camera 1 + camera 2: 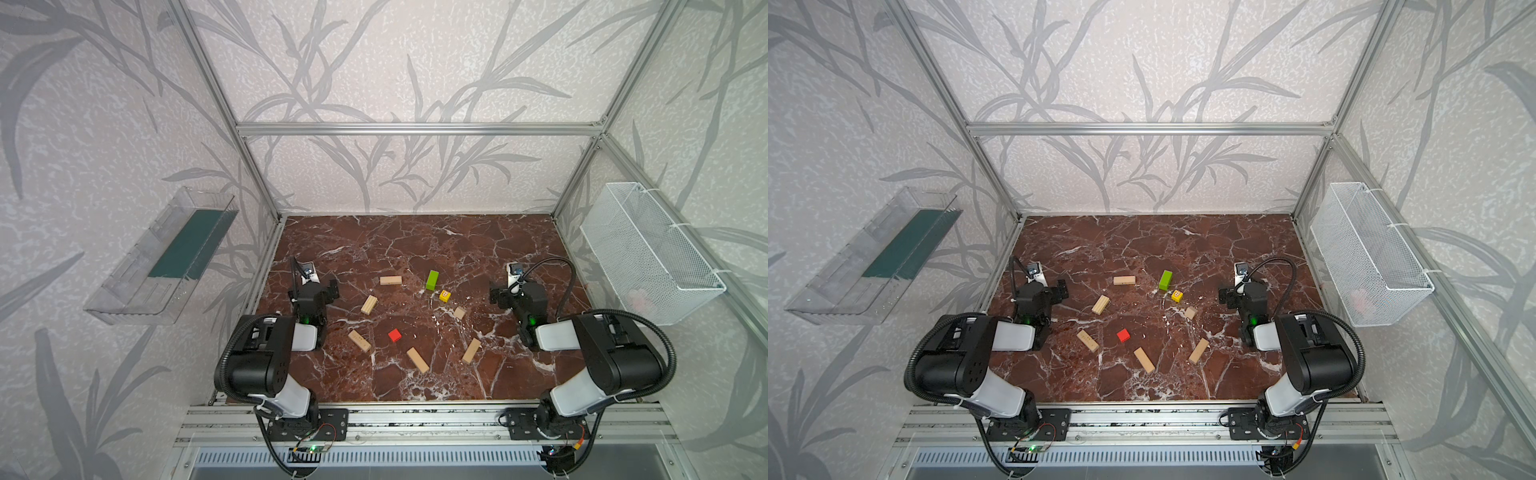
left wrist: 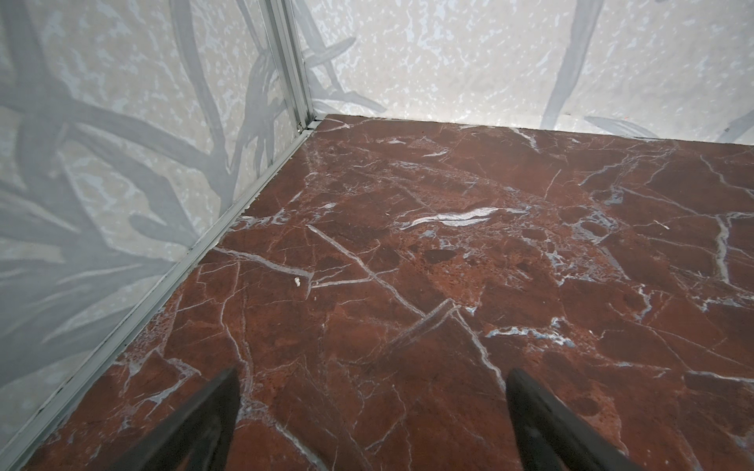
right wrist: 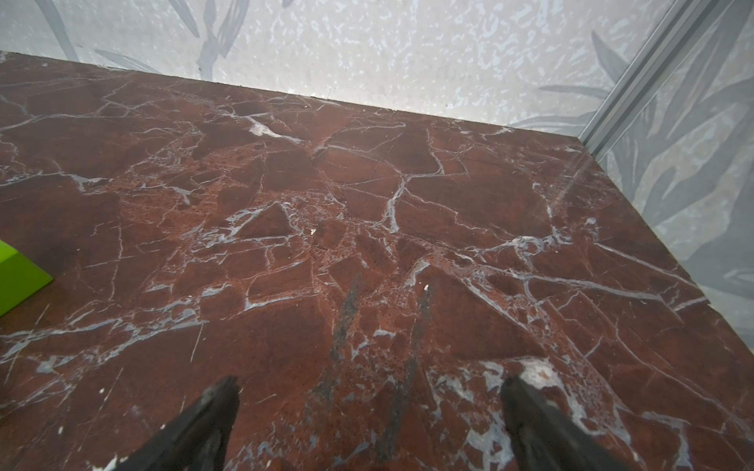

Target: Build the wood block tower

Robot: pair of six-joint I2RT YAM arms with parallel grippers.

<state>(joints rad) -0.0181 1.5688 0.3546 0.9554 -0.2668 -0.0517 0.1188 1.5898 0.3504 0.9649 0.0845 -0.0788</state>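
No tower exists yet. In both top views the wood blocks lie one by one on the red marble table [image 1: 415, 245], and none rests on another. I judge that the task is at its very first step, the choice of a base piece.

The far plank [image 1: 390, 280] lies to the left of the lime-green bar [image 1: 432, 280]. The second plank [image 1: 369, 304] is nearer to the left arm, and the third plank [image 1: 359, 340] lies left of the red cube [image 1: 395, 335]. The fourth plank [image 1: 417, 360] and the fifth plank [image 1: 471, 350] lie nearest to the front edge. The yellow dotted cube [image 1: 445, 296] sits just beside the near end of the green bar, not touching it. The small plain wood piece [image 1: 459, 312] is near this cube, toward the right arm.

The left gripper [image 2: 372, 377] hangs over the left side of the table with its fingers spread wide and nothing between them; its wrist view shows only bare marble. The right gripper [image 3: 370, 385] hangs over the right side, also wide apart and empty. A corner of the green bar shows at the edge of its wrist view.

The next move probably calls for one arm to reach a plank close to it: the third plank for the left arm, or the fifth for the right. The planks lie at different angles, so the wrist must turn until the jaws cross the narrow width before it descends and closes. A free spot in the middle seems good for the base.
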